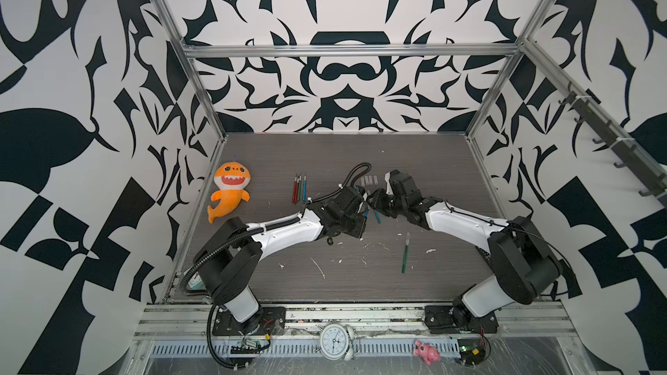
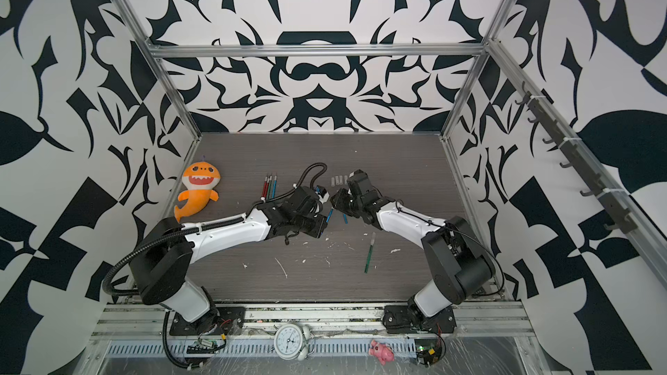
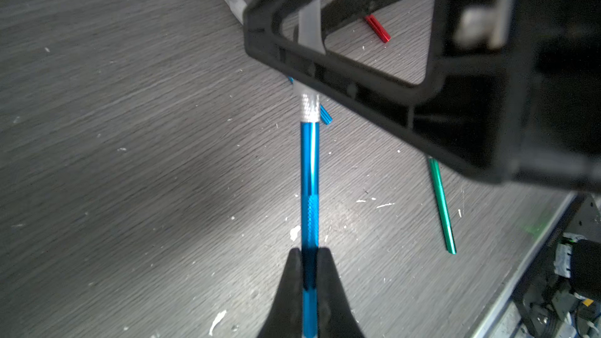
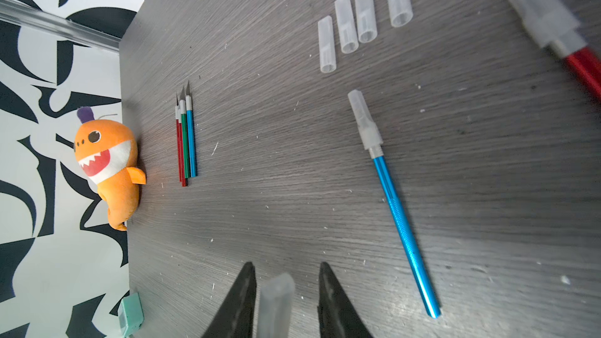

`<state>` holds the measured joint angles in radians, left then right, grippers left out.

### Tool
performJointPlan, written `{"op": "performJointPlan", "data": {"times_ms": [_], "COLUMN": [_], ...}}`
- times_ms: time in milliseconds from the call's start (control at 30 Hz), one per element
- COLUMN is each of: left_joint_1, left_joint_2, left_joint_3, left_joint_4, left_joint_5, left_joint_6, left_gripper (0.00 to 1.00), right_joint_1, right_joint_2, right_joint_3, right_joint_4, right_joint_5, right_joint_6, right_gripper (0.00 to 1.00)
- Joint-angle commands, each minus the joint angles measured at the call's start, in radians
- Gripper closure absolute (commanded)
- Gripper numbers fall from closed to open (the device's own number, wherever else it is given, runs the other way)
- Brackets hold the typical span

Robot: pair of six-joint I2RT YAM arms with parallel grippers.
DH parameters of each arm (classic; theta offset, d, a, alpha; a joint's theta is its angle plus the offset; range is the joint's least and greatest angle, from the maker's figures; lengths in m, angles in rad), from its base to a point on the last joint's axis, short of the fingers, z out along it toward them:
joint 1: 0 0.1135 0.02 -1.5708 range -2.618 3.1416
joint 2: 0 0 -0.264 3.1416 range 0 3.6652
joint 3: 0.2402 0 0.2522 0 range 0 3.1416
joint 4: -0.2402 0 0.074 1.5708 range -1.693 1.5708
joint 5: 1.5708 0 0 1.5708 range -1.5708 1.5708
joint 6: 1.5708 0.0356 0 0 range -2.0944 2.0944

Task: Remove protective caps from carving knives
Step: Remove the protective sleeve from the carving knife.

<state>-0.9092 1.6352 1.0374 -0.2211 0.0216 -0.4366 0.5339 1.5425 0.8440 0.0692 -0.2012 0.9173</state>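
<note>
My left gripper [image 3: 309,251] is shut on the handle of a blue carving knife [image 3: 309,164], held above the table. The knife's translucent protective cap [image 4: 276,297] lies between the fingers of my right gripper [image 4: 286,266], which is still open around it. In both top views the two grippers meet mid-table [image 1: 368,207]. Still capped on the table are another blue knife [image 4: 400,219], a red one [image 4: 582,63] and a green one [image 1: 405,252]. Several bare knives [image 4: 186,138] lie in a row, with several loose caps [image 4: 357,17] further back.
An orange shark plush [image 1: 229,193] lies at the table's left edge. White flecks [image 1: 317,266] dot the dark wood top. An alarm clock [image 1: 335,342] and a pink toy [image 1: 427,352] sit on the front rail. Patterned walls and metal posts enclose the table.
</note>
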Motion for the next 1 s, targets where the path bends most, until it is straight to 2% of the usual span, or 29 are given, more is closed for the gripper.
{"op": "performJointPlan", "data": {"times_ms": [0, 433, 833, 967], "left_joint_1": [-0.003, -0.003, -0.003, -0.003], "left_joint_2": [-0.015, -0.012, -0.016, -0.023], "left_joint_3": [-0.024, -0.028, -0.026, -0.031], "left_joint_4": [0.012, 0.013, 0.012, 0.013], "left_joint_5": [-0.004, -0.008, -0.019, -0.021], "left_joint_6": [0.005, 0.002, 0.004, 0.002], "left_gripper": [1.0, 1.0, 1.0, 1.0], "right_joint_1": [0.006, 0.006, 0.006, 0.0], "right_joint_2": [-0.046, -0.054, -0.053, -0.05], "right_joint_3": [-0.015, -0.026, -0.031, -0.026], "right_joint_4": [0.068, 0.079, 0.069, 0.068], "right_joint_5": [0.013, 0.019, 0.039, 0.054], "right_joint_6": [0.024, 0.043, 0.049, 0.046], "right_gripper": [0.69, 0.77, 1.0, 1.0]}}
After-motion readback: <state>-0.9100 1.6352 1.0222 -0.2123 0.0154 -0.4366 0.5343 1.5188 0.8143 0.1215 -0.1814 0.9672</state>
